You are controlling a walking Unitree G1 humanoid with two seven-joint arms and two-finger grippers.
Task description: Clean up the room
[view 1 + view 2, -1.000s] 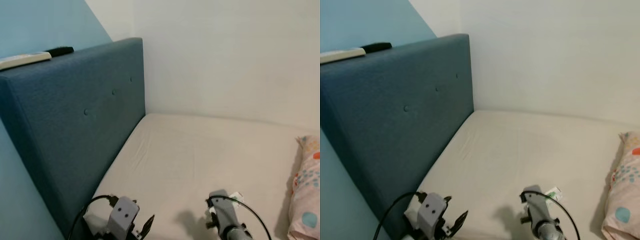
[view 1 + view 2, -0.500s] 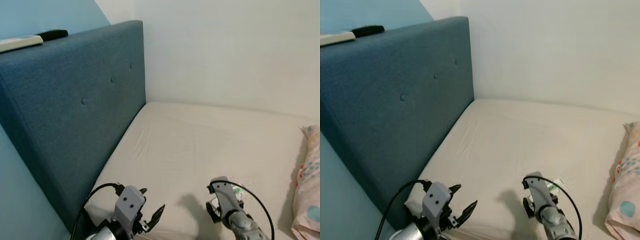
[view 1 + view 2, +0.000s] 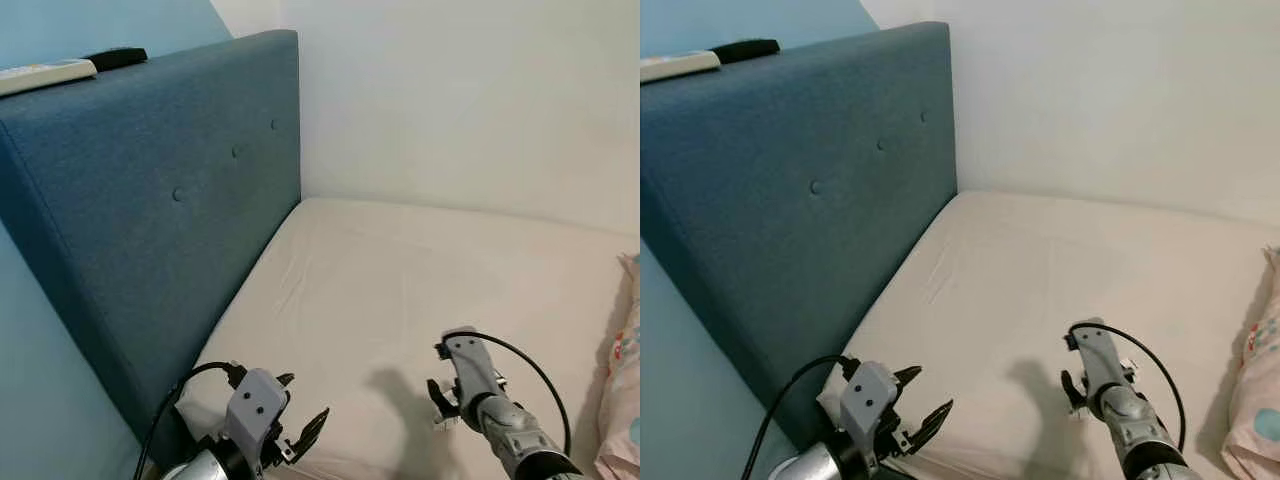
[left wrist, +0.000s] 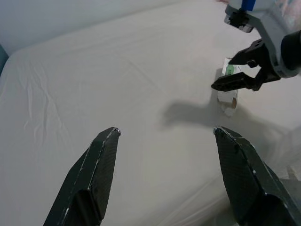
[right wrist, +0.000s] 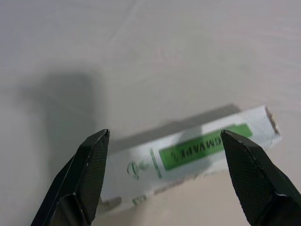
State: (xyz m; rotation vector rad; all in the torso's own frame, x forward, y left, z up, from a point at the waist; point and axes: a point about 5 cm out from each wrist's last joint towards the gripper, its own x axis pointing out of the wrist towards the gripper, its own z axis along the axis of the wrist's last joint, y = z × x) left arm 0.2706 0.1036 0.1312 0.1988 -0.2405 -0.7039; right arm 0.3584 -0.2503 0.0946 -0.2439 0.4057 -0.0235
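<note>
**Q:** Black fingers appeared low over the mattress (image 3: 400, 300); how were they set?

**A:** The left gripper (image 4: 164, 174) hung at the near edge of the mattress with its jaws spread wide and nothing between them. The right gripper (image 5: 169, 174) was also splayed wide, holding nothing, poised just above a small white box (image 5: 188, 153) with a green label.

**Q:** Where did the box lie?

**A:** It lay flat on the cream mattress sheet, toward the near edge, directly under the right gripper's fingers (image 4: 235, 82) and well apart from the left gripper.

**Q:** What stood farther along the mattress?

**A:** A patterned pillow (image 3: 1252, 400) sat at the mattress's right side. A blue upholstered headboard (image 3: 160, 200) with buttons rose along its left side, carrying a white remote (image 3: 45, 75) and a black remote (image 3: 115, 57) on its top edge. A white wall (image 3: 450, 100) closed the far side.
</note>
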